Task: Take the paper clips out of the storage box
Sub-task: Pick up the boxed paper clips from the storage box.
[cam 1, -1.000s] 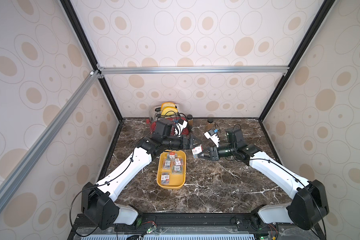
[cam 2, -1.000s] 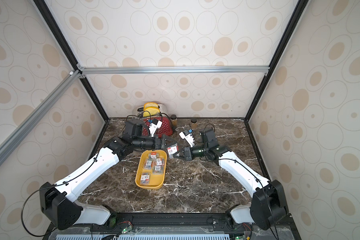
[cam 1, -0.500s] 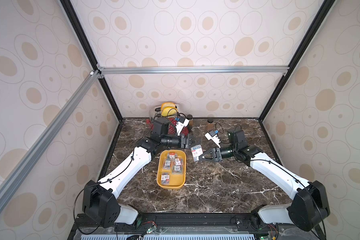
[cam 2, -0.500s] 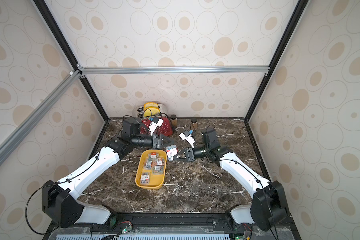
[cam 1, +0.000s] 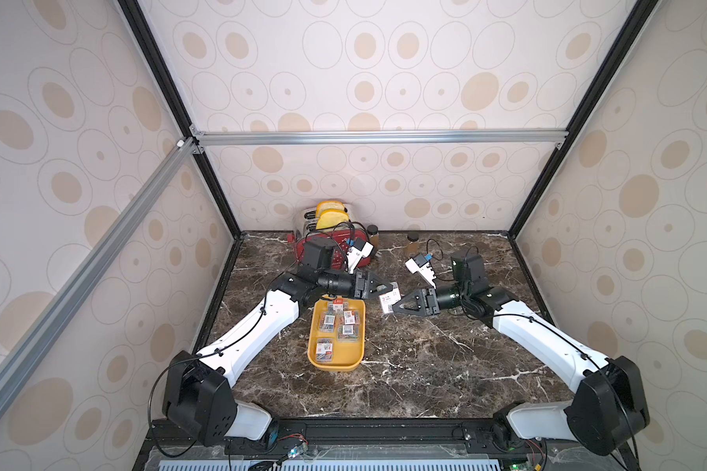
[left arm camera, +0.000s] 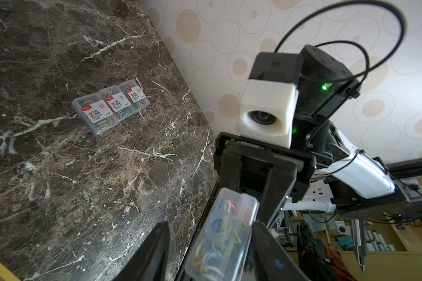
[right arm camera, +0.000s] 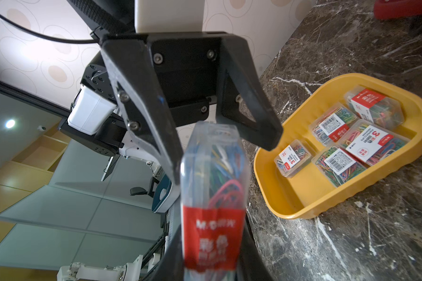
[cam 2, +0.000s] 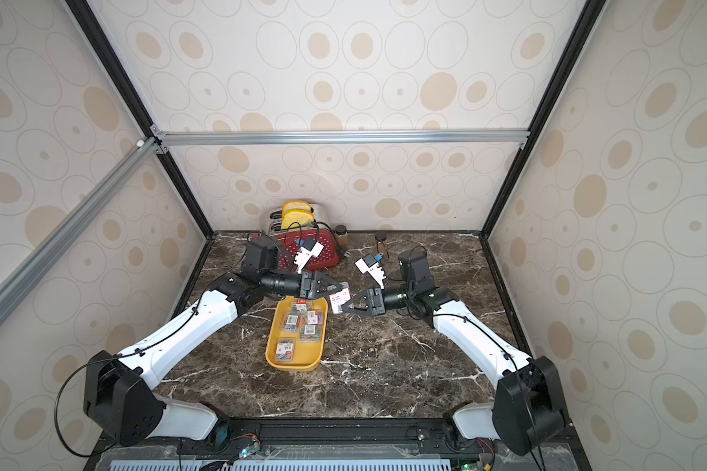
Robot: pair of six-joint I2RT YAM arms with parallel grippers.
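The yellow storage box [cam 1: 335,367] [cam 2: 292,365] [right arm camera: 302,209] lies mid-table with several clear cases of paper clips [cam 1: 345,326] [right arm camera: 373,143] in it. One more case [cam 1: 389,301] [cam 2: 339,299] [right arm camera: 215,170] [left arm camera: 224,231] hangs in the air just right of the box's far end. My right gripper [cam 1: 394,308] [right arm camera: 212,262] is shut on its labelled end. My left gripper [cam 1: 384,290] [left arm camera: 210,233] straddles the other end. One of its fingers lies against the case and a gap shows at the other. Three cases [left arm camera: 111,107] lie side by side on the table.
A red toaster [cam 1: 331,240] with bread in its slots stands at the back wall, behind the left arm. Two small brown jars [cam 1: 373,235] [cam 1: 413,240] stand beside it. Patterned walls close in the left, right and back sides of the marble table.
My left gripper's jaws have narrowed from wide open around the far end of the case. My right gripper has kept its hold, and the case has barely shifted.
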